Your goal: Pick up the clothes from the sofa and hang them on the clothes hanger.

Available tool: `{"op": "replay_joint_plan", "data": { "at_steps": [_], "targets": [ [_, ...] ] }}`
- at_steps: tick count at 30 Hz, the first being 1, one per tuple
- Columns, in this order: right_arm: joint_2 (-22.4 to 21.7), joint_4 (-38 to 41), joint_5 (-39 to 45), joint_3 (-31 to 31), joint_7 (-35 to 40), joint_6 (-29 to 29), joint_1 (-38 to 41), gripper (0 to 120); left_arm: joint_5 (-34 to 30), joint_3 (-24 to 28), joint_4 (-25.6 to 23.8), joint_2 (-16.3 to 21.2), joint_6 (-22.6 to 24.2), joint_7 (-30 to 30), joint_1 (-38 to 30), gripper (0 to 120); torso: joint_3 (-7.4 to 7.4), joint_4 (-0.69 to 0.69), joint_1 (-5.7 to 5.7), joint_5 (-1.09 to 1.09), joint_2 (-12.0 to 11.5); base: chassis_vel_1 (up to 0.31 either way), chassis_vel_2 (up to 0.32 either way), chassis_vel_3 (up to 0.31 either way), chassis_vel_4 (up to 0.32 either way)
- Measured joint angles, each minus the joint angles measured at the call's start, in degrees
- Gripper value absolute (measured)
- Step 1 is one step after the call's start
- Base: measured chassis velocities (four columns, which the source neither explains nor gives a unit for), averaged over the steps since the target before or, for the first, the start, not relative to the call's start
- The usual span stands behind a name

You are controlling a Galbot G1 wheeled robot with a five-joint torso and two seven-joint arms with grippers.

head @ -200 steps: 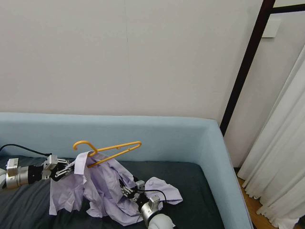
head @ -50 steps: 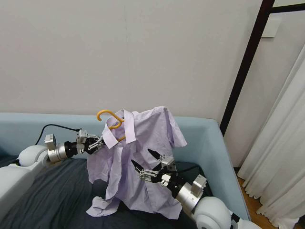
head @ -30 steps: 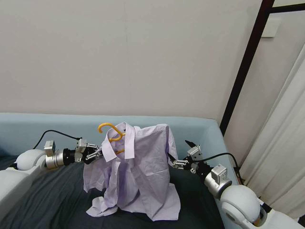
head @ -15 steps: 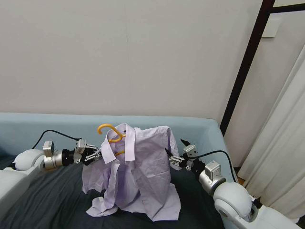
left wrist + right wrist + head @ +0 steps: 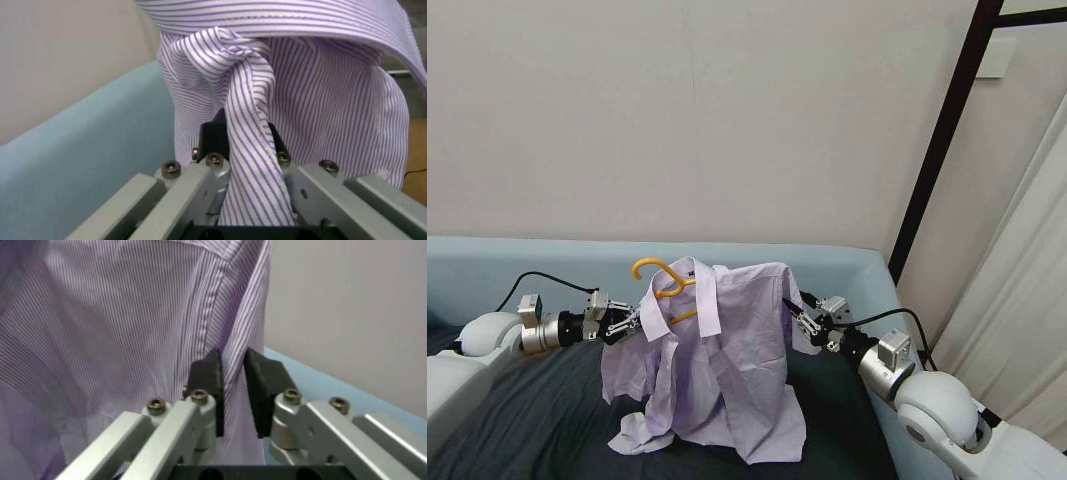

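1. Head view: a lilac striped shirt (image 5: 717,350) hangs draped over an orange hanger (image 5: 649,262), raised between the two sets of jaws above the dark seat of the pale blue sofa (image 5: 527,270).
2. The left arm (image 5: 537,332) reaches in from the left side, and its jaws sit just beside the shirt's collar, below the hanger's hook.
3. The left jaws are closed on a bunched fold of the shirt. In the left wrist view this twisted strip of striped cloth (image 5: 247,150) runs straight down between the dark pads and is clamped there, with the collar band crossing just above them.
4. Beyond the left jaws the rest of the shirt falls in a broad sheet, with the sofa's pale blue backrest (image 5: 80,165) off to one side.
5. The right arm (image 5: 897,375) comes in from the right side, and its jaws meet the shirt's far edge at shoulder height, level with the left jaws.
6. In the right wrist view the right jaws stand close together with a slim gap, and the shirt's stitched edge (image 5: 213,295) drops toward that gap. Whether they pinch the cloth or only sit against it, I cannot tell.
7. The shirt's lower hem trails below both sets of jaws, and one sleeve lies crumpled on the seat.
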Motion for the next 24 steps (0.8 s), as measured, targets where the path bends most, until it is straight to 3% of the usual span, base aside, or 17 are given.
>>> {"op": "replay_joint_plan", "data": {
  "at_steps": [3,5,11,24],
  "targets": [
    [-0.3,-0.5,0.5,0.9,-2.2,0.5,0.3,2,0.0,0.0,0.0,0.1,0.0,0.1,0.1,1,0.0,-0.01,0.0,0.0,0.0,0.0,0.0,0.0,0.0],
    [-0.7,-1.5,0.8,1.7,-5.0,1.4,1.6,0,0.1,0.0,0.0,0.2,0.0,0.8,0.5,1,0.0,0.0,0.0,0.0,0.0,0.0,0.0,0.0,0.0],
    [-1.9,-4.1,2.4,4.8,-12.5,3.4,4.0,0,0.3,-0.2,0.4,0.4,0.0,2.6,0.8,1,0.0,-0.01,0.0,0.0,0.0,0.0,0.0,0.0,0.0],
    [-1.8,-3.8,5.1,4.9,-11.8,6.6,3.6,0,1.6,-0.1,2.6,-0.5,0.0,4.2,0.4,1,0.0,0.0,0.0,0.0,0.0,0.0,0.0,0.0,0.0]
  ]
}}
